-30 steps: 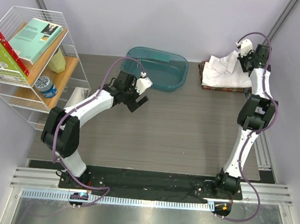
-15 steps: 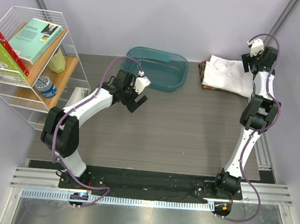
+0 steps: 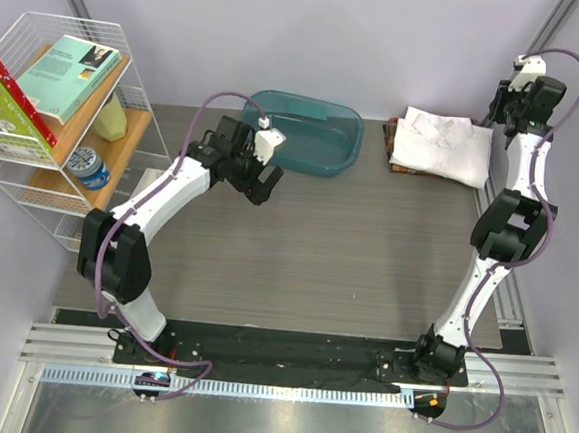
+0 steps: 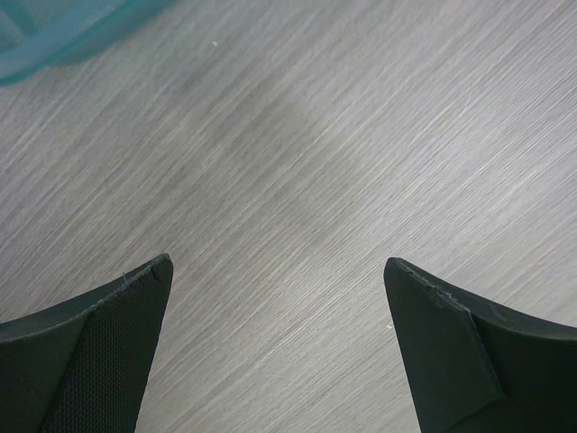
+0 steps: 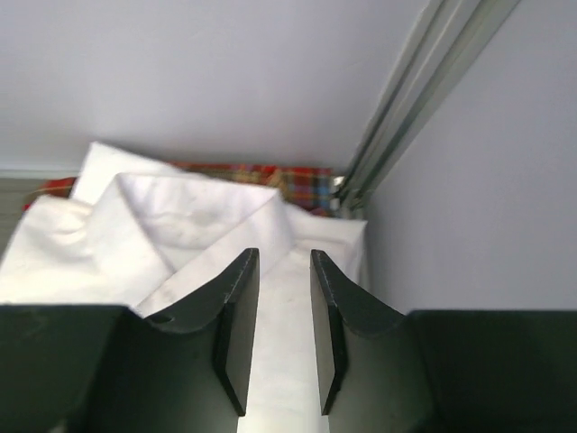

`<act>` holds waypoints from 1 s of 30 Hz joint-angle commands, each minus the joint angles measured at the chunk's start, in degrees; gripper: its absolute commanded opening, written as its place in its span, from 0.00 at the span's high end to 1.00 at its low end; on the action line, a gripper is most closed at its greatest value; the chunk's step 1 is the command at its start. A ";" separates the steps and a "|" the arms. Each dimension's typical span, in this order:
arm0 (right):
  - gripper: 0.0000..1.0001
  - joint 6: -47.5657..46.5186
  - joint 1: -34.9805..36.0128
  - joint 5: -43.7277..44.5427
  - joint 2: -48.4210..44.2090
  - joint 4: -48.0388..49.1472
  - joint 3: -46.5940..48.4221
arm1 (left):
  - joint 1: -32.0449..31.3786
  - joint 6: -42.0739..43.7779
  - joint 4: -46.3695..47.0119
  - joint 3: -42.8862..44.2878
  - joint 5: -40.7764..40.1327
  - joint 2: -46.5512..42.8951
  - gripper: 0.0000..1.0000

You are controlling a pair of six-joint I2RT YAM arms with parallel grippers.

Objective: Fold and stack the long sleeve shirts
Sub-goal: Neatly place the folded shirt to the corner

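Observation:
The white long sleeve shirt (image 3: 440, 146) lies folded on top of the plaid shirt (image 3: 418, 171) at the back right of the table. Only a plaid edge shows under it. In the right wrist view the white collar (image 5: 180, 216) sits just past the fingers, with a plaid strip (image 5: 261, 173) behind it. My right gripper (image 3: 507, 101) (image 5: 284, 257) hovers above the stack's right end, jaws narrowly apart with nothing between them. My left gripper (image 3: 267, 183) (image 4: 278, 266) hangs wide open over bare table near the teal tub.
A teal tub (image 3: 350, 146) (image 4: 54, 36) stands at the back centre, left of the shirts. A wire rack (image 3: 122, 178) with books and bottles fills the left side. A metal frame post (image 5: 406, 99) and the wall stand close to the right gripper.
The right gripper has let go of the white shirt and risen away to the right. The shirt has settled flatter on the plaid one. The left arm has risen slightly.

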 commanded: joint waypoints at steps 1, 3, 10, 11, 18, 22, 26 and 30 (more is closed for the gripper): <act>0.66 11.03 -0.39 -11.45 -7.30 -4.86 -4.91 | 3.30 -4.08 -4.00 5.64 7.10 -2.21 0.00; 0.64 12.88 0.05 -15.15 -8.98 -7.41 -7.46 | 4.44 -4.88 -6.88 8.18 9.30 -1.77 0.00; 0.33 12.11 2.60 -18.77 -22.59 -16.46 -23.44 | 10.16 -7.68 -11.46 10.04 21.00 -1.16 0.00; 0.27 12.02 2.95 -18.68 -24.52 -17.34 -28.60 | 10.34 -8.21 -12.69 11.09 19.26 -0.37 0.00; 0.00 7.19 8.05 -15.96 -44.28 -21.65 -48.93 | 12.80 -8.48 -18.77 8.65 19.09 0.79 0.00; 0.00 3.05 11.91 -11.66 -51.84 -24.73 -58.34 | 12.80 -8.57 -16.13 2.40 15.04 -3.34 0.00; 0.01 1.56 13.58 -9.46 -58.72 -25.00 -67.21 | 12.80 -6.99 -15.78 -3.65 11.95 -6.07 0.00; 0.00 -0.29 14.90 -7.78 -62.33 -25.08 -70.48 | 12.71 -6.11 -12.97 -7.88 10.20 -9.40 0.00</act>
